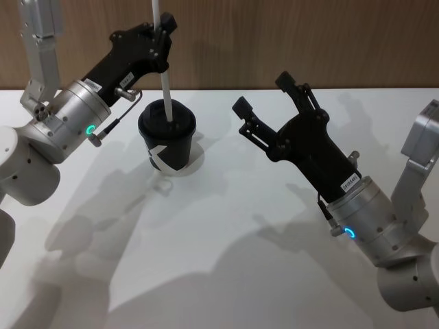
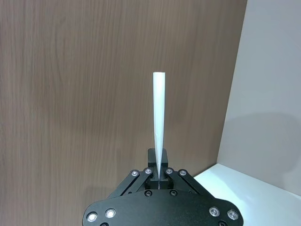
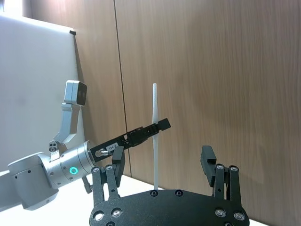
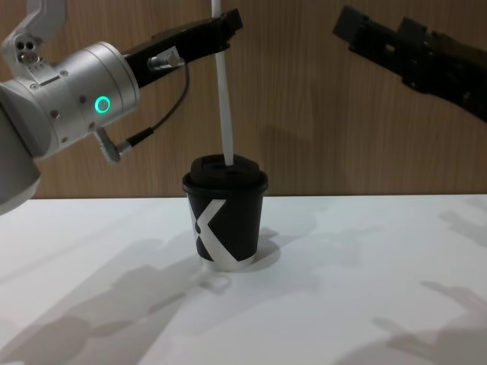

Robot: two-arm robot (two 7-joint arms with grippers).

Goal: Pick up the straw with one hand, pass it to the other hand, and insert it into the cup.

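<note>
The black cup (image 1: 167,145) with a white X mark stands on the white table, left of centre, also in the chest view (image 4: 224,224). The white straw (image 1: 163,68) stands nearly upright over it, its lower end meeting the middle of the black lid (image 4: 225,169). My left gripper (image 1: 165,27) is shut on the straw's upper part, seen from the side in the chest view (image 4: 223,24) and close up in the left wrist view (image 2: 158,176). My right gripper (image 1: 264,92) hangs open and empty, right of the cup and off the straw (image 3: 154,103).
A wood-panelled wall (image 4: 319,114) runs close behind the cup. The white table (image 1: 226,260) spreads bare in front of and to the right of the cup. Both silver-grey forearms (image 1: 72,116) (image 1: 374,219) slant in from the sides.
</note>
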